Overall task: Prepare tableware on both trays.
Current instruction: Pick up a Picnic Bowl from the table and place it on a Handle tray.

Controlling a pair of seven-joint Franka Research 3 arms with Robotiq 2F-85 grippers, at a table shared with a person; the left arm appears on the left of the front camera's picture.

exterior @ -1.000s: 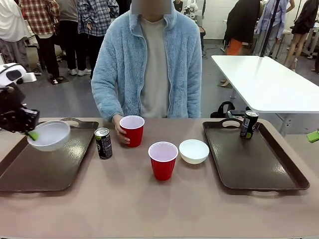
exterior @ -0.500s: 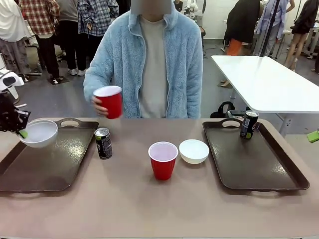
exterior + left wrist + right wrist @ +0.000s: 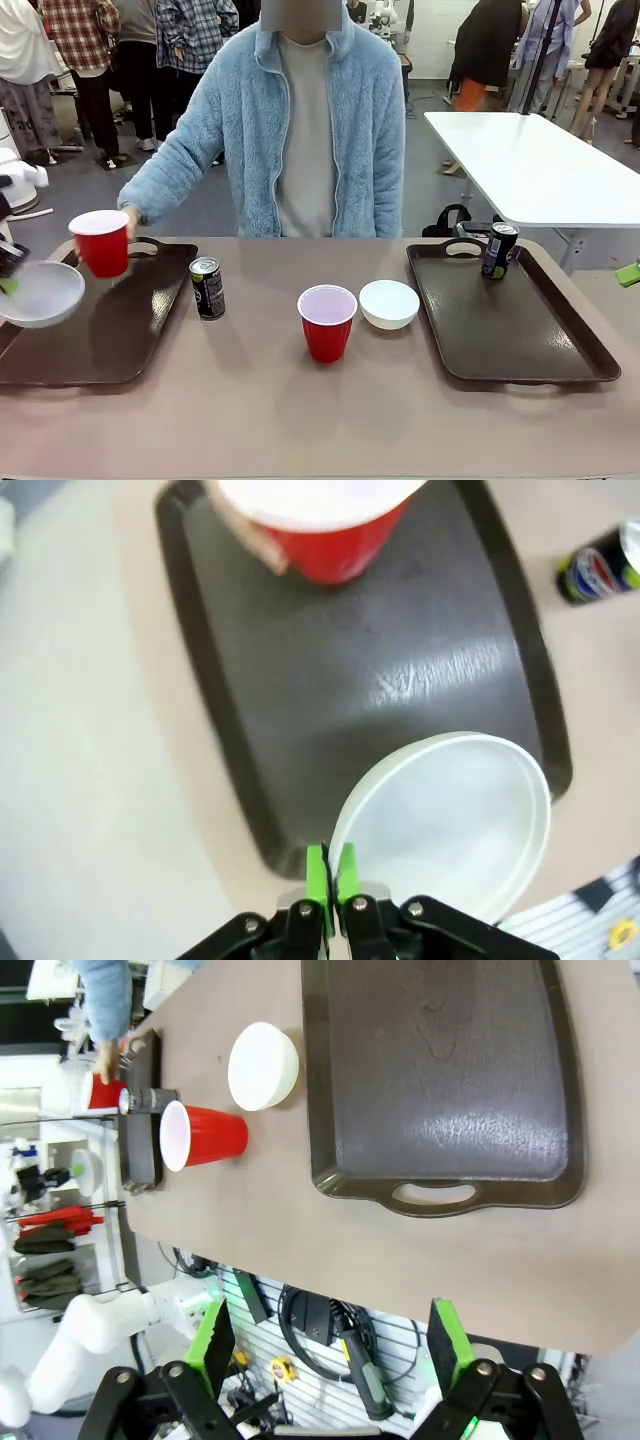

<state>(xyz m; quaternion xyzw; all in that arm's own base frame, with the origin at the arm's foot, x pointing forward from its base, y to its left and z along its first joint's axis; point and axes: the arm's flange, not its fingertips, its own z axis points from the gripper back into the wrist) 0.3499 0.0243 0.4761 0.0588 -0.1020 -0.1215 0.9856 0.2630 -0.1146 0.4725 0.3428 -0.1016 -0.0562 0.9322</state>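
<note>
Left gripper (image 3: 327,856) tight on bowl (image 3: 450,825) rim

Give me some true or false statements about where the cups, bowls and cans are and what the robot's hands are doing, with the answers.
1. The robot's left hand is shut on the rim of a round white bowl. True.
2. The dark Pepsi-marked drink can stands on the left dark brown plastic tray. False: it stands on the right tray, at its far end.
3. The black-green drink can stands on the table, beside the left tray. True.
4. The robot's right hand grips a red plastic cup. False: it is open and empty; one red cup stands on the table, the other red cup is in the person's hand.
</note>
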